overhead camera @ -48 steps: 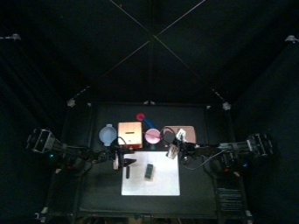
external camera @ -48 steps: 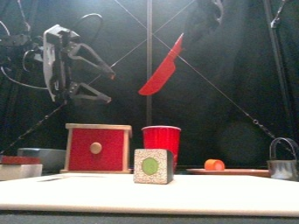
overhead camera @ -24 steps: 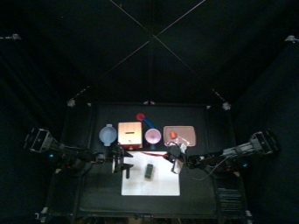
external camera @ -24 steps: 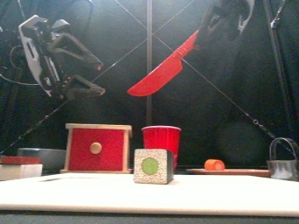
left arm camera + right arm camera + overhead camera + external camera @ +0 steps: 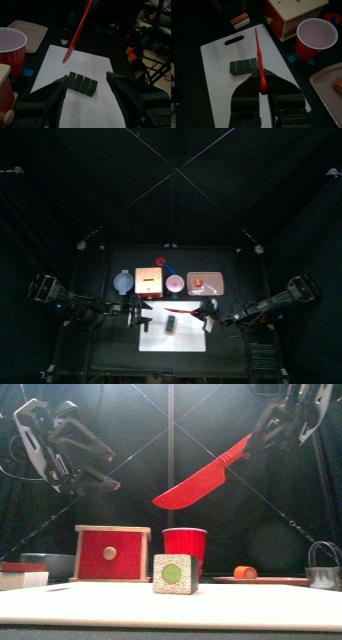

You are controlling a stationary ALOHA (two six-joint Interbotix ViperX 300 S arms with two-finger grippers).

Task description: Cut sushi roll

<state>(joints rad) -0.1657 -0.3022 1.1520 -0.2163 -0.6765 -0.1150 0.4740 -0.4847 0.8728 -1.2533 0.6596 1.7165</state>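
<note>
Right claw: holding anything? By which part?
Yes: the right claw grips the red knife by its handle end, blade out over the sushi roll. Left claw holds nothing.

- One sushi roll [image 5: 244, 65], dark and scored into segments.
- One white cutting board [image 5: 224, 85].
- One red knife [image 5: 260, 65].
- One red cup [image 5: 185, 545].
- One red wooden box [image 5: 112, 553].
- One tray [image 5: 209, 281].
- One small orange thing [image 5: 245, 572].
- Two robot arms, left [image 5: 60, 444] and right [image 5: 297, 412].
</note>
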